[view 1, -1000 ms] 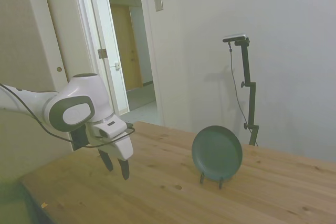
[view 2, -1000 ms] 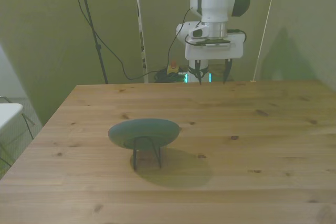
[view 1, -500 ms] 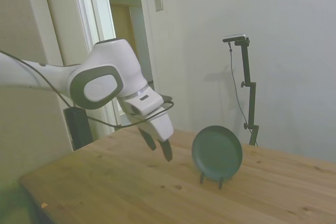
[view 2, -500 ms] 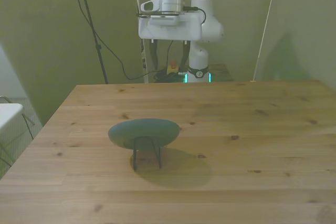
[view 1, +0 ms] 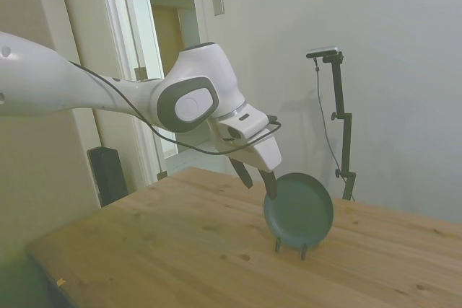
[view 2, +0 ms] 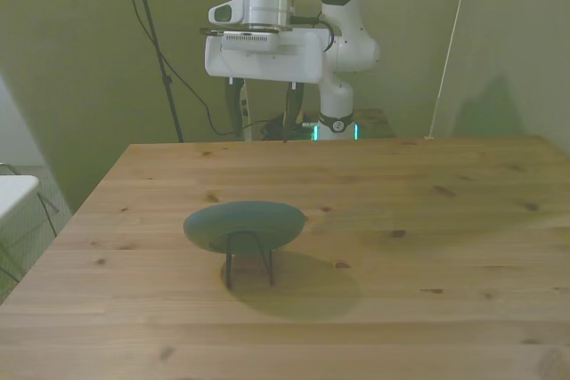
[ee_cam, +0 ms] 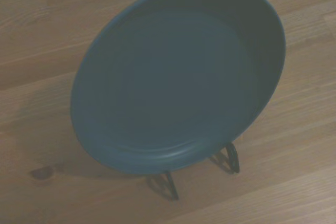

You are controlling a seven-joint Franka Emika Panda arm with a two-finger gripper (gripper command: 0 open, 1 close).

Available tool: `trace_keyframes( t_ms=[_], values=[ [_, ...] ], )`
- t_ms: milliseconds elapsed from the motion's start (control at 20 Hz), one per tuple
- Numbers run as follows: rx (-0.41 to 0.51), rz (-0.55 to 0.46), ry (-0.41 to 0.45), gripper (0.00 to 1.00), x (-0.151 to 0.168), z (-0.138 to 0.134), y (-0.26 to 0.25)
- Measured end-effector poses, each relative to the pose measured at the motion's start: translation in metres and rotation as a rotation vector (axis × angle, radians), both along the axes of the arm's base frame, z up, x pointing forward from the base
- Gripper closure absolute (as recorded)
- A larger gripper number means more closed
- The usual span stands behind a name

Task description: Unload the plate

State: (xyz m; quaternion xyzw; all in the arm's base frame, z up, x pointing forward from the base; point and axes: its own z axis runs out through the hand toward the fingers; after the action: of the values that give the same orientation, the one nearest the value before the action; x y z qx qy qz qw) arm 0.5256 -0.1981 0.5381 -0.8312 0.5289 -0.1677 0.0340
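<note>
Leaning on its wire stand (ee_cam: pixel 168 184) — plate (view 1: pixel 298 210) below the parted end effector (view 1: pixel 259 182).

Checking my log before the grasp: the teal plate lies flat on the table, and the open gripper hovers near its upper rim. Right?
Not quite. The plate is not flat on the table; the side view shows it propped nearly upright on a thin wire stand. The rest holds: the open gripper hovers near its upper rim.
</note>
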Motion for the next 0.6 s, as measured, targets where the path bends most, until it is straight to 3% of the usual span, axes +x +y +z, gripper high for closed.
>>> trace_keyframes(
  t_ms=[350, 600],
  values=[
    [-0.028, -0.114, -0.125, 0.00, 0.046, 0.015, -0.013],
    [-0.081, -0.172, -0.145, 0.00, 0.073, 0.007, -0.013]
  ],
)
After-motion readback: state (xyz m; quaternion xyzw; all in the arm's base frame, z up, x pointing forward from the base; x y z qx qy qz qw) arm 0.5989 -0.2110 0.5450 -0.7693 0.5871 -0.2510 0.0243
